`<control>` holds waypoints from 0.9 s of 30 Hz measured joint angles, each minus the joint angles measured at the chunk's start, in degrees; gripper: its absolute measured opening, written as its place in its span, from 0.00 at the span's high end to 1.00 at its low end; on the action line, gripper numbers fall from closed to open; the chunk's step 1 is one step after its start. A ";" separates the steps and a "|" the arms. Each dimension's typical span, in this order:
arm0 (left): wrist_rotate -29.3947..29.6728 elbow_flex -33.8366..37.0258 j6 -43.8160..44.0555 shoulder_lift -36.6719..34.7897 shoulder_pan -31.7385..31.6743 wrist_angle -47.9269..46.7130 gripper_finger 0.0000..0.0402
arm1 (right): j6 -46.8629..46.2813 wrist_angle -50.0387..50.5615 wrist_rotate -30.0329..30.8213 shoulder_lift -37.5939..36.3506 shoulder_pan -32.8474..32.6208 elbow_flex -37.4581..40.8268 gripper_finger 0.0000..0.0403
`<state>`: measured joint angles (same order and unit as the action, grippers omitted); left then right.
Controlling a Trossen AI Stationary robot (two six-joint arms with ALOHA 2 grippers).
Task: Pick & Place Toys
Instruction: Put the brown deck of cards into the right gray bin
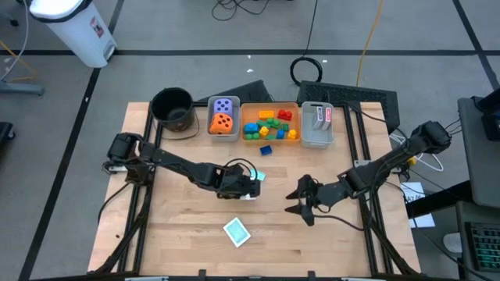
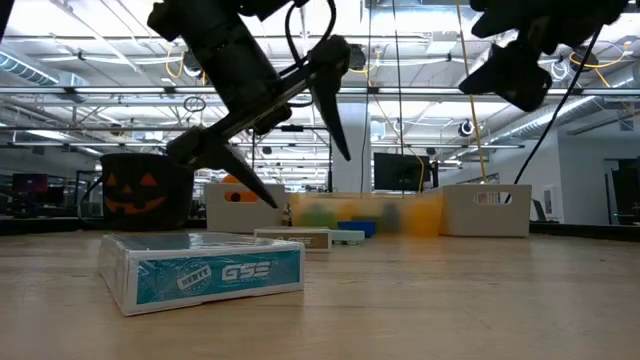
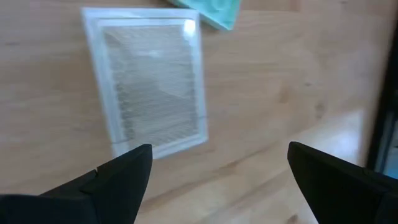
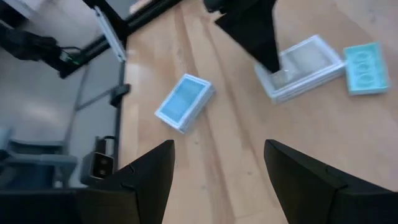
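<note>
Nearest the front edge of the wooden tabletop (image 1: pixel 180 226) I see a flat teal-and-white card box (image 1: pixel 236 231) lying alone, a little left of centre; in the low view its printed side faces me. Further in, around the middle of the tabletop, my left hand (image 1: pixel 251 187) hangs just above a clear-topped flat white card case (image 3: pixel 149 93), with its two dark fingers (image 3: pixel 118 180) spread wide apart and gripping nothing; the case lies flat on the wood between and ahead of them. A small flat teal card (image 1: pixel 260 176) lies just beside that case, on its far side. My right hand (image 1: pixel 300 203) is level with it, right of centre, well clear of the cards, its fingers also parted and empty, pointing toward the left hand. Along the far edge stand the containers: a round black pot (image 1: pixel 173 108) near the far left corner, then a grey rectangular bin (image 1: pixel 209 117) holding a purple dotted die (image 1: pixel 225 105) and an orange dotted die (image 1: pixel 223 122), then an orange rectangular bin (image 1: pixel 269 103) filled with small red, green, blue and yellow plastic bricks (image 1: pixel 273 122), and last a second grey bin (image 1: pixel 305 125) with thin white and pink cards (image 1: pixel 323 117) standing in it. One small blue brick (image 1: pixel 266 150) lies on the wood just in front of the orange bin.
</note>
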<state>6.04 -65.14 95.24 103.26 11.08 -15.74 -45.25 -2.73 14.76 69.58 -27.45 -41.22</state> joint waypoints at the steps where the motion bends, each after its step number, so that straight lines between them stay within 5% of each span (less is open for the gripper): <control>1: 0.05 0.00 -0.22 0.00 -0.24 -0.21 0.06 | -0.69 -0.98 0.01 0.00 -0.22 0.65 0.41; 12: -0.74 -3.02 -5.05 0.00 -3.51 -9.07 0.06 | -0.59 -3.40 0.26 -0.02 -0.43 1.54 0.41; 27: -1.32 -2.99 -6.43 1.51 -4.19 -7.14 0.06 | -0.59 -3.44 0.38 -0.04 -0.41 1.54 0.41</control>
<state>4.71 -68.14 88.82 104.78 6.90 -22.87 -45.84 -6.17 15.14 69.54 -27.86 -39.68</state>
